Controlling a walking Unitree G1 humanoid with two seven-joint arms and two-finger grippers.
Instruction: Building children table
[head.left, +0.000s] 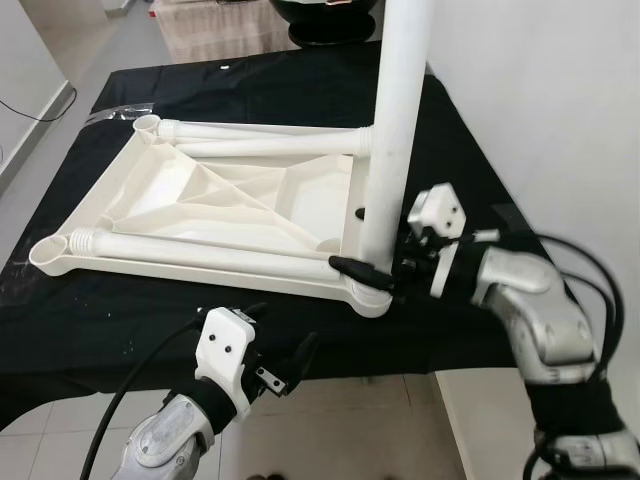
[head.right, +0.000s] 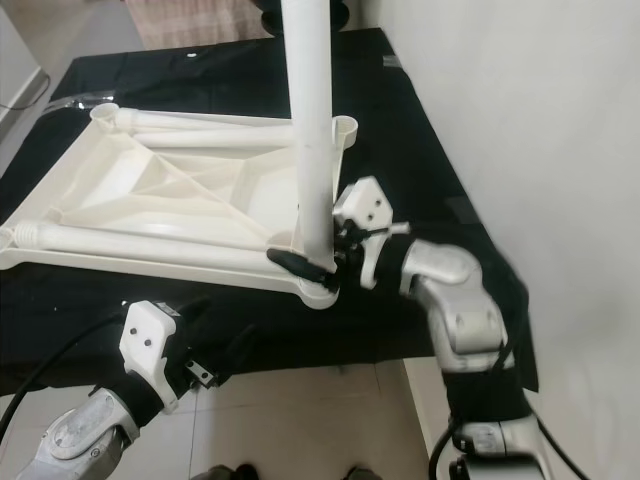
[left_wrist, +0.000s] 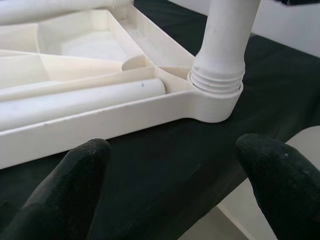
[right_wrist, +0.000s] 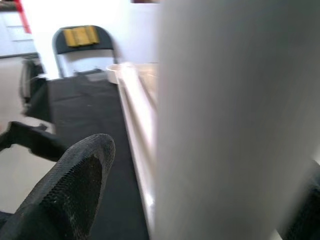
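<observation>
Black cloth (head.left: 250, 330), white leg (head.left: 395, 150) top cropped, right hand (head.left: 375, 272) clasping it.

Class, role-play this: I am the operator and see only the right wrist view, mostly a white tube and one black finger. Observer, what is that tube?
Observer: It is the upright table leg, standing in the near right corner socket of the upside-down white tabletop.
Operator: Where does my right gripper hold it?
Observer: The right gripper has its fingers around the leg's base, just above the socket.
Operator: Are other legs fitted?
Observer: No; three loose legs lie flat on the tabletop.
Operator: And the left gripper?
Observer: The left gripper is open, at the near edge of the black-covered table, holding nothing.
</observation>
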